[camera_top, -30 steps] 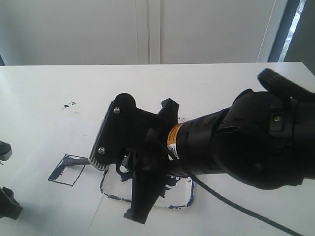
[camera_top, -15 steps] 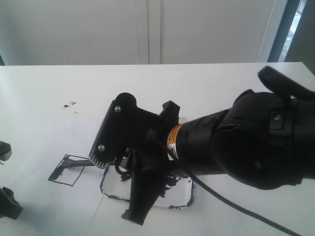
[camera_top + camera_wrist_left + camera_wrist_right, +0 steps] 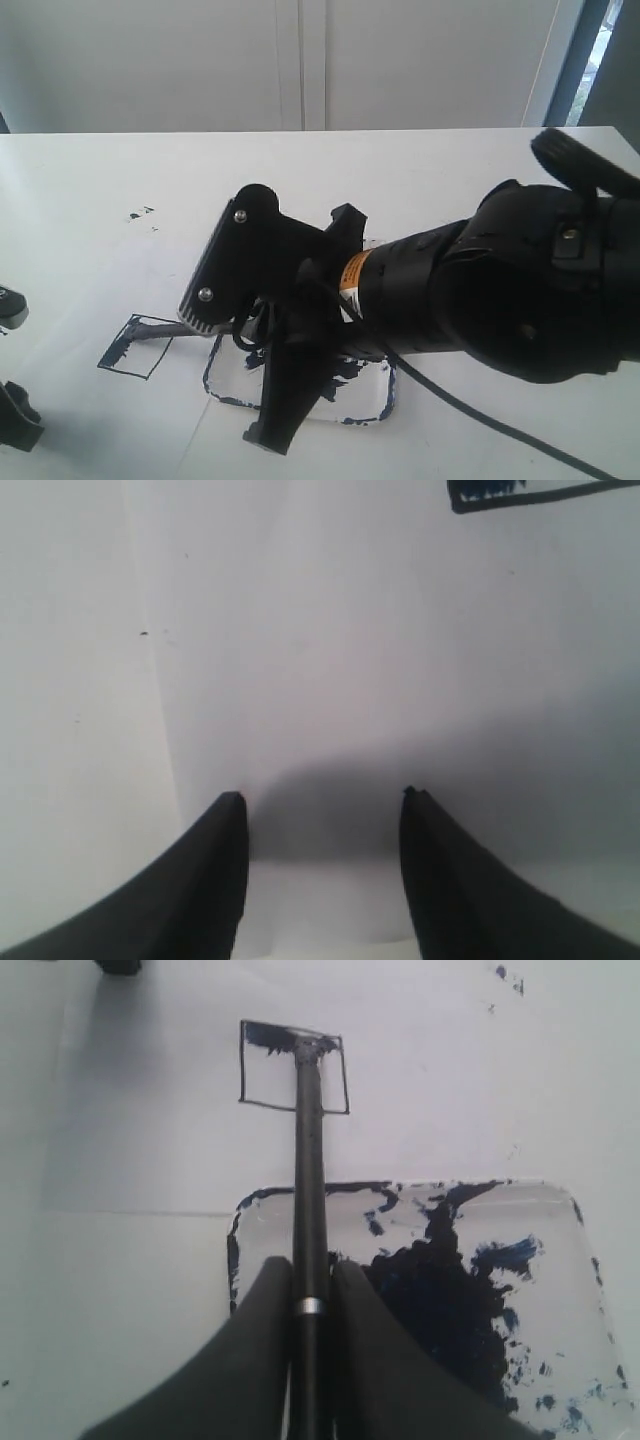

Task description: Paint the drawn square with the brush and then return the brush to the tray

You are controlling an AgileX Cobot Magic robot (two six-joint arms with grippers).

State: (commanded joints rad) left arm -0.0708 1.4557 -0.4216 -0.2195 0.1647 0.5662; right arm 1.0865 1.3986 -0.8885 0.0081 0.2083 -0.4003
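The drawn square [image 3: 270, 1080] lies beyond the tray [image 3: 560, 1220], and the right jaws are clamped narrowly on the brush [image 3: 308, 1160]. Its long shaft reaches straight ahead of them, across the tray's far edge, and the tip meets the square's far edge. Only that edge shows paint; most of the square is blank. The left jaws stand apart, holding nothing, over bare paper [image 3: 350, 680].

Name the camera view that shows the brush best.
Right wrist view: the brush runs unobstructed from the right gripper to the drawn square. Exterior view: the arm hides all but the brush's front end. Left wrist view: no brush.
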